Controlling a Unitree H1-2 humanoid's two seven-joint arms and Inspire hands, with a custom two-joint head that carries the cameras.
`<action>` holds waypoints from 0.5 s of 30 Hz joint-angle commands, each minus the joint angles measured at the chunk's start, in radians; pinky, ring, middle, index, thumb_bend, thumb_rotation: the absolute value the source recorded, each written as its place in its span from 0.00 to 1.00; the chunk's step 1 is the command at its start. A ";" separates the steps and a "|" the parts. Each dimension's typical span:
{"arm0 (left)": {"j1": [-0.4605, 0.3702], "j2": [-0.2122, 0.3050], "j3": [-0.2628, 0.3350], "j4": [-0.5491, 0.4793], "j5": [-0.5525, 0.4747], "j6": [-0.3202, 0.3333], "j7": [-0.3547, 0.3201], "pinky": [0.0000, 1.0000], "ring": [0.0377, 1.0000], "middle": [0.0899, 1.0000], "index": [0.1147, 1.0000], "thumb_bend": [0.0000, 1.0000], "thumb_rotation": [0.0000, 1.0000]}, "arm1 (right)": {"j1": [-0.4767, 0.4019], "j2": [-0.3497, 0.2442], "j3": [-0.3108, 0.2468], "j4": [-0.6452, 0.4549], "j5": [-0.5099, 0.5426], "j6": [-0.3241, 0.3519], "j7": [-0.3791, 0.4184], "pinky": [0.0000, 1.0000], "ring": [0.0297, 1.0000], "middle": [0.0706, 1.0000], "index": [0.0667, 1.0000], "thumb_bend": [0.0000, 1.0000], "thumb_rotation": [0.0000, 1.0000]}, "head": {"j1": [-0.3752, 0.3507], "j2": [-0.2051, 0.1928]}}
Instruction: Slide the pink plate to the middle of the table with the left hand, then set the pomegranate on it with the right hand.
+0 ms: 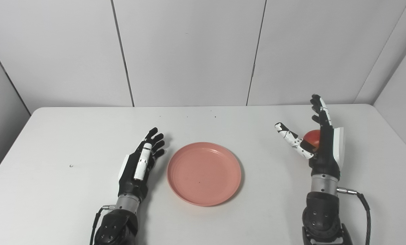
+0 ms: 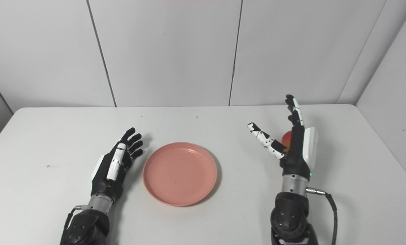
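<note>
Pomegranate (image 1: 314,137) sits on the table's right side, just behind the splayed, empty right hand (image 1: 320,144), well right of the centred pink plate (image 1: 204,173); left hand (image 1: 141,163) rests open beside the plate.

White table (image 1: 70,136) (matte, rounded corners) carries the pink plate (image 1: 204,173) near its middle; the pomegranate (image 1: 312,137) sits well right of the plate.

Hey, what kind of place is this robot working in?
Probably a lab or test booth, not a home: plain grey panel walls close in a bare white table, which holds just a pink plate and a pomegranate.
</note>
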 commanded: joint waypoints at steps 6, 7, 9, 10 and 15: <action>-0.020 -0.004 -0.010 -0.006 0.006 0.011 -0.006 0.88 0.89 0.88 0.87 0.31 0.90 | -0.053 -0.068 -0.029 -0.039 -0.008 0.077 0.008 0.82 0.88 0.89 0.88 0.68 0.41 | -0.005 -0.014; -0.019 -0.003 -0.011 -0.008 0.006 0.014 -0.006 0.88 0.89 0.88 0.87 0.31 0.90 | -0.055 -0.073 -0.033 -0.042 -0.009 0.087 0.009 0.81 0.88 0.89 0.88 0.68 0.41 | -0.005 -0.014; -0.018 -0.003 -0.014 -0.009 0.014 0.011 -0.005 0.88 0.89 0.88 0.87 0.31 0.92 | -0.058 -0.082 -0.045 -0.047 -0.010 0.112 0.007 0.81 0.88 0.88 0.88 0.68 0.39 | -0.008 -0.016; -0.017 -0.004 -0.014 -0.010 0.016 0.010 -0.004 0.87 0.89 0.88 0.86 0.31 0.92 | -0.059 -0.085 -0.049 -0.048 -0.012 0.121 0.005 0.81 0.87 0.88 0.88 0.68 0.39 | -0.009 -0.016; -0.015 -0.002 -0.020 -0.012 0.019 0.009 -0.005 0.87 0.89 0.88 0.86 0.30 0.93 | -0.065 -0.114 -0.071 -0.042 -0.033 0.200 0.002 0.79 0.87 0.90 0.89 0.72 0.43 | -0.013 -0.020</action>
